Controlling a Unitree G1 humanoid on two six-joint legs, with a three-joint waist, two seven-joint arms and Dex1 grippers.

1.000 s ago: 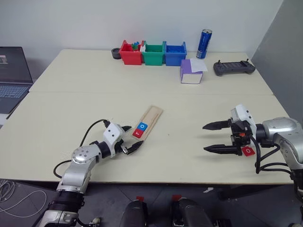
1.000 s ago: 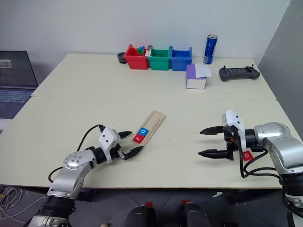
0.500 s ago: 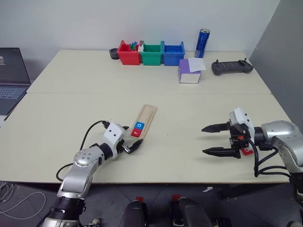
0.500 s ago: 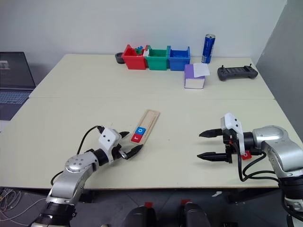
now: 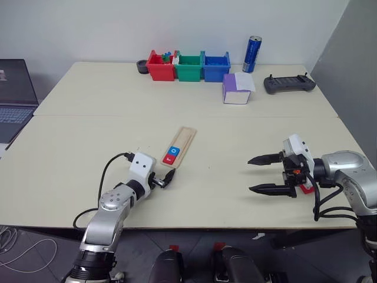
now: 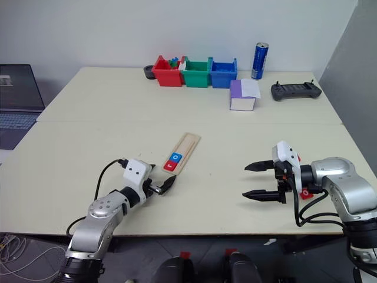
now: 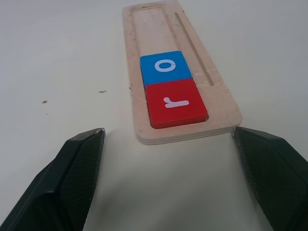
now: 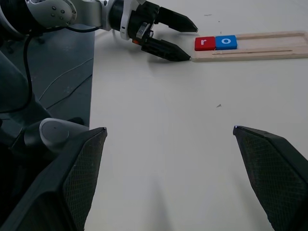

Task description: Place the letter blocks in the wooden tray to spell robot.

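The wooden tray (image 5: 183, 140) lies slantwise near the table's middle. Two letter blocks sit at its near end: a red r (image 7: 176, 102) and, right behind it, a blue o (image 7: 165, 66). My left gripper (image 5: 166, 177) is open just short of that end, with its fingers (image 7: 77, 161) level with the tray's two near corners and nothing between them. My right gripper (image 5: 251, 174) hovers open and empty over bare table far to the right, pointing toward the tray. A red tile (image 5: 306, 188) lies by the right wrist, partly hidden.
At the back edge stand red (image 5: 161, 66), green (image 5: 189, 66) and blue (image 5: 216, 66) bins, a blue can (image 5: 253, 46), a purple-and-white box (image 5: 237, 89) and a black controller (image 5: 288, 84). A laptop (image 5: 13, 97) sits off the table's left side.
The view shifted a little. My left wrist has turned and rolled, so its fingers now point at the tray's near end. The tray sits slightly farther from the front edge. The right arm kept still.
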